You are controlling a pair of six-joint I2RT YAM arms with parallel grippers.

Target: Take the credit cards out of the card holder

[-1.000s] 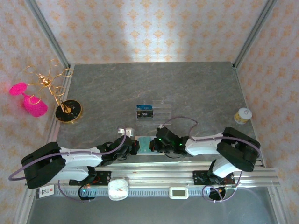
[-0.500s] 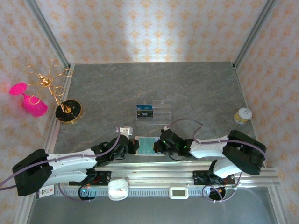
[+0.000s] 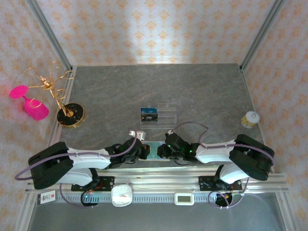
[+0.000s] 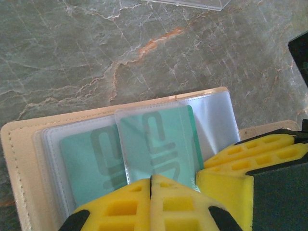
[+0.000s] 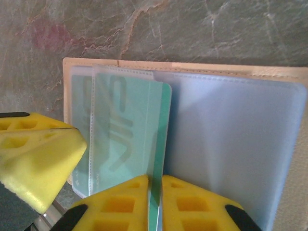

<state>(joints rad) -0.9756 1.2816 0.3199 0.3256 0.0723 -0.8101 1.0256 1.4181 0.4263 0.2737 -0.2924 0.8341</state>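
The tan card holder (image 3: 155,144) lies open near the table's front edge, between my two grippers. Its clear sleeves hold two teal credit cards (image 4: 159,144) (image 4: 89,163). My left gripper (image 4: 151,180) (image 3: 143,150) is shut at the near edge of a sleeve of the card holder (image 4: 14,159) and seems to pinch it. My right gripper (image 5: 155,185) (image 3: 161,150) is closing on the bare edge of one teal credit card (image 5: 164,110), which sticks out of its sleeve over the card holder (image 5: 216,69). Each gripper's yellow fingers (image 4: 250,154) (image 5: 33,154) show in the other wrist view.
A clear ribbed tray (image 3: 163,115) with a dark card (image 3: 149,114) sits just beyond the card holder. A gold wire stand (image 3: 67,113) and pink glass (image 3: 29,103) are at the far left. A small jar (image 3: 250,119) stands at the right.
My left arm has drawn in and its gripper has shifted right over the card holder, so less teal shows from above. The right gripper has barely moved in the last half second.
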